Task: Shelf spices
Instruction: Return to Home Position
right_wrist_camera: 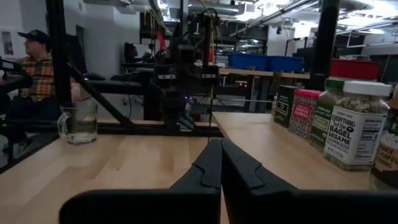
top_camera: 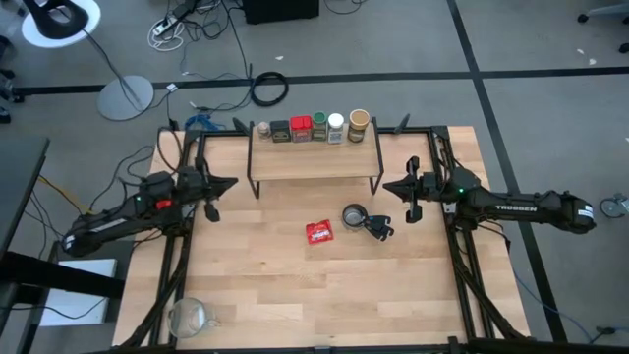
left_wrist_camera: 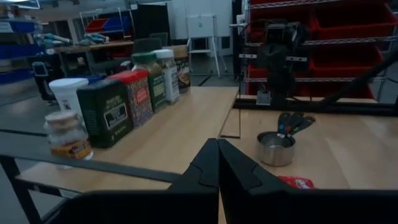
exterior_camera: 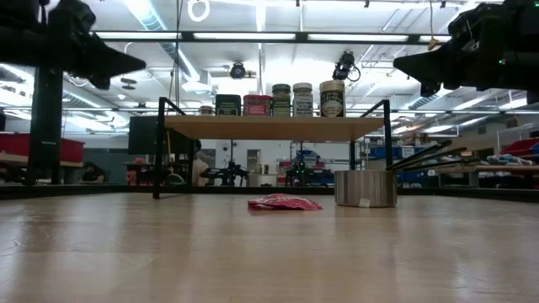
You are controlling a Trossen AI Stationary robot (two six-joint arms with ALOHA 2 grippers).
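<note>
The shelf stands at the table's far middle on thin black legs. Several spices stand on their bases in a row along its far edge: a small jar, a dark tin, a red tin, a green jar, a white-capped jar and a tan-lidded jar. My left gripper hovers shut off the shelf's left end, pointing level at it. My right gripper hovers shut off the shelf's right end. In each wrist view the two fingers meet with nothing between them: the left gripper and the right gripper.
A flat red packet and a round metal cup with a black handle lie on the table in front of the shelf. A glass mug stands at the near left corner. A person sits beyond the table.
</note>
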